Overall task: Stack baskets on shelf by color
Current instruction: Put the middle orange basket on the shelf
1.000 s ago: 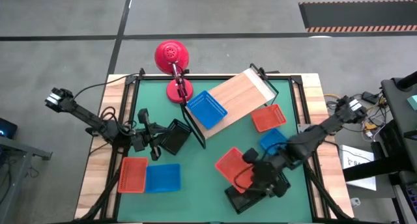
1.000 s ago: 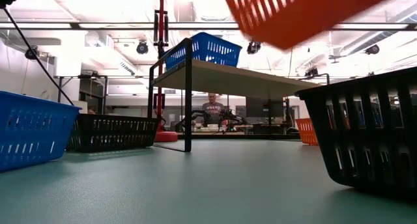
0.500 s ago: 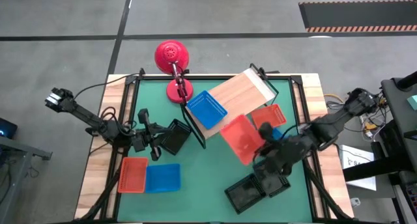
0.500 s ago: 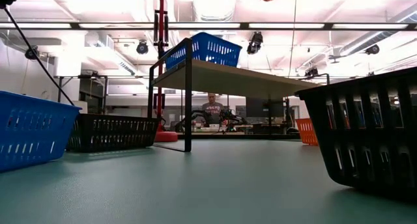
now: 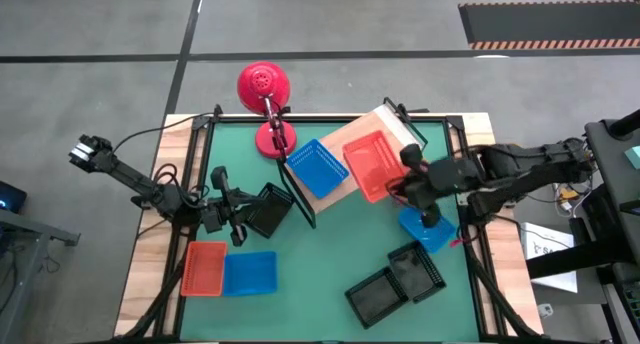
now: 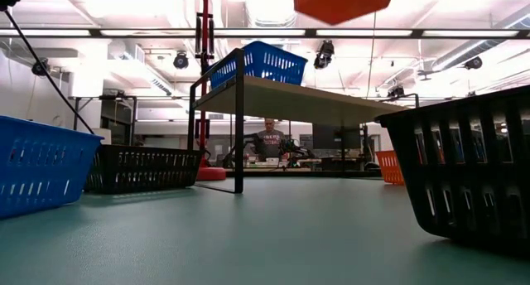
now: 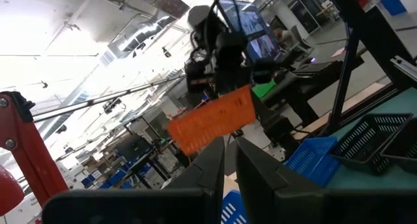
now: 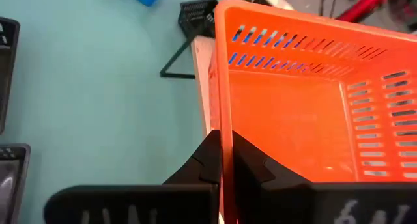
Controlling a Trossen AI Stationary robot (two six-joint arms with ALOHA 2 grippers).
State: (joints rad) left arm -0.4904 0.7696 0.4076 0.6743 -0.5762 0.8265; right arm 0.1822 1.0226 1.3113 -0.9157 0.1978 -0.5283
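Note:
My right gripper [image 5: 403, 179] is shut on a red-orange basket [image 5: 370, 166] and holds it in the air above the wooden shelf [image 5: 385, 127]. It shows high in the low view [image 6: 344, 2]. A blue basket [image 5: 318, 168] sits on the shelf's left end. My left gripper [image 5: 243, 220] is shut and raised at the table's left. It hangs in the air above a black basket [image 5: 268, 209] that rests on the mat. My right gripper pinches one side wall of the red-orange basket at its rim [image 8: 220, 123], one finger inside the basket and one outside. The basket is lifted clear above the shelf, open side up and a little tilted. My left gripper: it does not touch the black basket.
A red-orange basket [image 5: 205, 267] and a blue basket [image 5: 250, 272] lie near left. Two black baskets [image 5: 375, 296] [image 5: 418, 272] lie near right. A blue basket [image 5: 425, 229] lies under the right arm. A red lamp [image 5: 263, 84] stands at the far left of the shelf.
My right gripper has carried the red-orange basket up from the near middle of the mat toward the far edge, and it now hangs over the shelf. It stays shut on the basket. The left arm has kept still.

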